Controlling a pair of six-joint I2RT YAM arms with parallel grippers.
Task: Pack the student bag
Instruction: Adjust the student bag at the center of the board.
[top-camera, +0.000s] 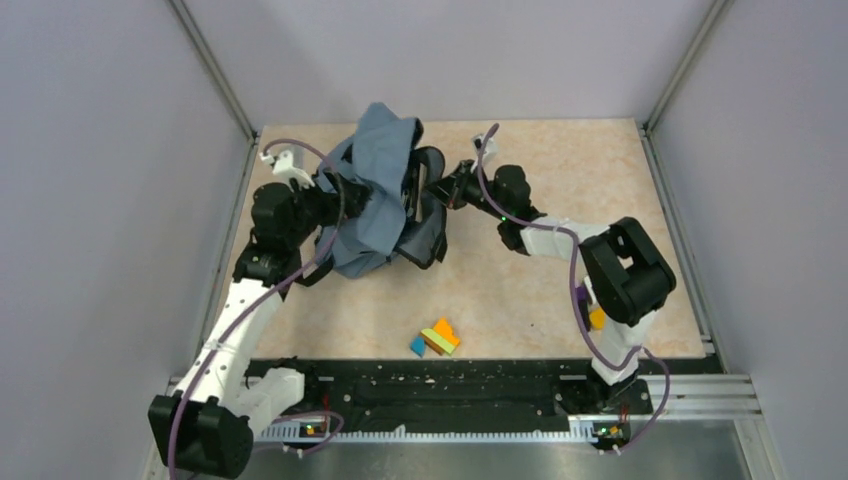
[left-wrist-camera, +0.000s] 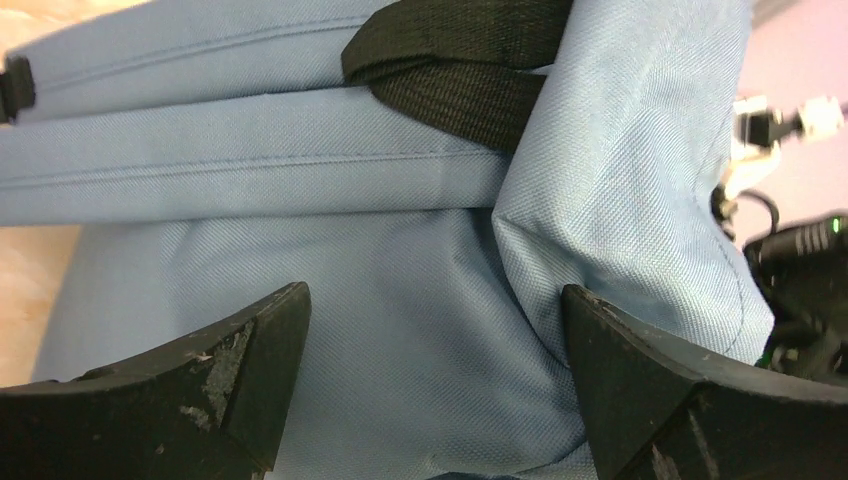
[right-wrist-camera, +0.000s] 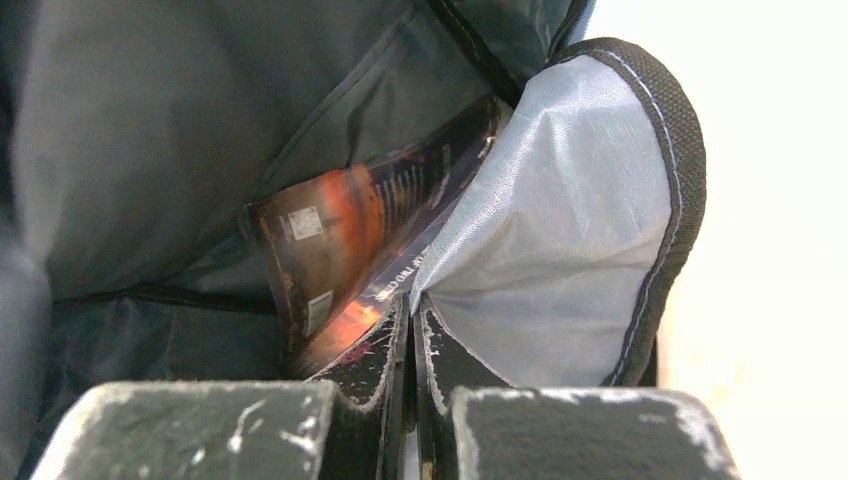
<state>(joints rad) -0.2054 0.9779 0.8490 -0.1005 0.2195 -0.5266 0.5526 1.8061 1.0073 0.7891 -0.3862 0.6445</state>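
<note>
While one bag (top-camera: 380, 170) gapes, one book (right-wrist-camera: 340, 240) shows.

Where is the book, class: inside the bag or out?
Inside: the book lies in the bag's opening, against its dark lining, with one edge tucked behind the fabric.

Lab test cell: plain grey walls (top-camera: 90, 200), aluminium frame rails (top-camera: 213, 70), beige tabletop (top-camera: 600, 170).

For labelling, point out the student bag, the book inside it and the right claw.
student bag (top-camera: 375, 185): top external view, blue outer fabric
book (right-wrist-camera: 340, 240): right wrist view, glossy cover
right claw (right-wrist-camera: 413, 312): right wrist view, between its fingertips
</note>
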